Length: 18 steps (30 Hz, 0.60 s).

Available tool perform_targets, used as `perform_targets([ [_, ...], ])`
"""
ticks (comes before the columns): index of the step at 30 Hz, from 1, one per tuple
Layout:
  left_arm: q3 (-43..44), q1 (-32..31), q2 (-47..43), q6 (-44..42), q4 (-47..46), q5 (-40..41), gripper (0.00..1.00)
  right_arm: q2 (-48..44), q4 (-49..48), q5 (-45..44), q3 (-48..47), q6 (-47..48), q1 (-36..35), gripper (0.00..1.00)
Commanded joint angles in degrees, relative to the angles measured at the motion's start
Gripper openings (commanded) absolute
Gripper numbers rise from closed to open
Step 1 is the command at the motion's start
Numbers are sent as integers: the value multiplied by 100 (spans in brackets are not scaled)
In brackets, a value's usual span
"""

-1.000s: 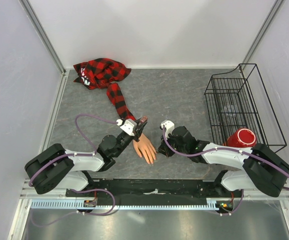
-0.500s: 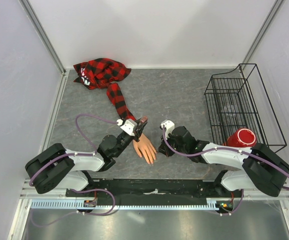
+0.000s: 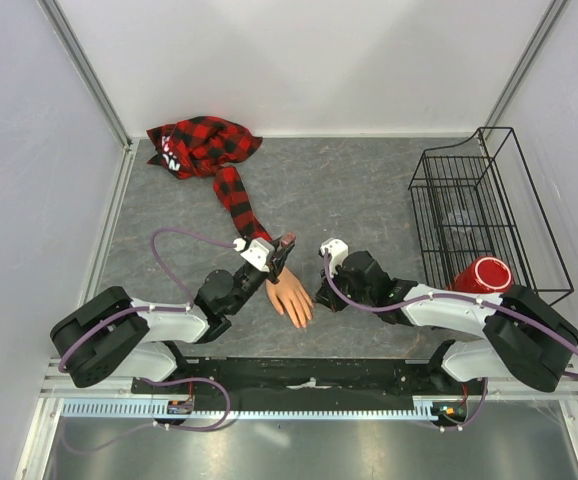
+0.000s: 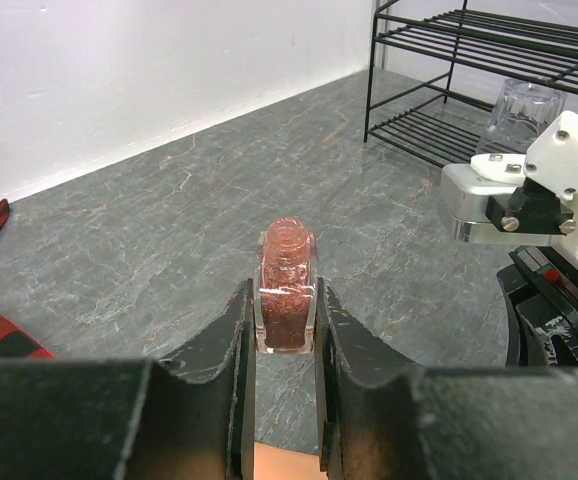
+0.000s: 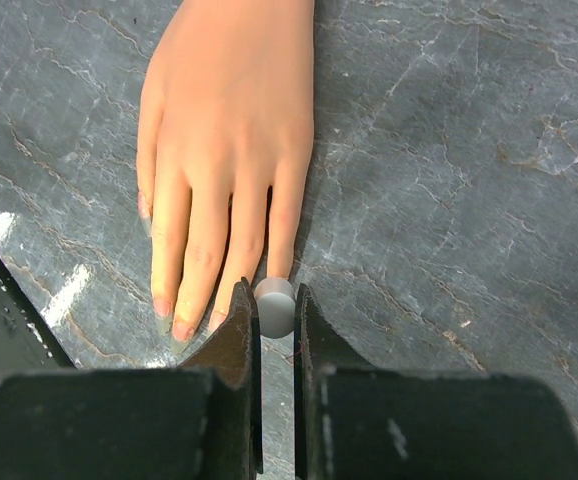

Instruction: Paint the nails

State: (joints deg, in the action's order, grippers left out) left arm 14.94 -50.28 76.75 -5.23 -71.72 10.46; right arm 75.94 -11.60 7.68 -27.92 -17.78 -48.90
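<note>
The peach mannequin hand [image 3: 291, 295] lies flat on the grey table, coming out of a red-and-black plaid sleeve [image 3: 231, 195]. My left gripper [image 3: 282, 248] is just beyond the hand's wrist, shut on a small uncapped bottle of reddish glitter polish [image 4: 286, 290] held upright. My right gripper [image 5: 275, 300] is shut on a round whitish cap [image 5: 275, 306] right at the tip of the rightmost finger in the right wrist view. That fingertip is hidden behind the cap. The nails [image 5: 182, 328] of the neighbouring fingers show beside my left fingertip [image 5: 239, 310].
A black wire rack [image 3: 489, 215] stands at the right, with a red cup [image 3: 481, 275] at its near end and a clear glass [image 4: 525, 110] inside. The bunched plaid shirt [image 3: 201, 143] lies at the back left. White walls enclose the table.
</note>
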Motion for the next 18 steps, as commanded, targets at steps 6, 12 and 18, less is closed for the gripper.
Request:
perform_targets([
  [6, 88, -34, 24, -250, -448, 132, 2, 70, -203, 58, -257, 55, -14, 0],
  [12, 88, -34, 15, -267, -457, 132, 2, 70, -159, 128, -240, 55, -14, 0],
  [18, 79, -34, 15, -259, -483, 132, 2, 52, -159, 260, -82, -24, -58, 0],
])
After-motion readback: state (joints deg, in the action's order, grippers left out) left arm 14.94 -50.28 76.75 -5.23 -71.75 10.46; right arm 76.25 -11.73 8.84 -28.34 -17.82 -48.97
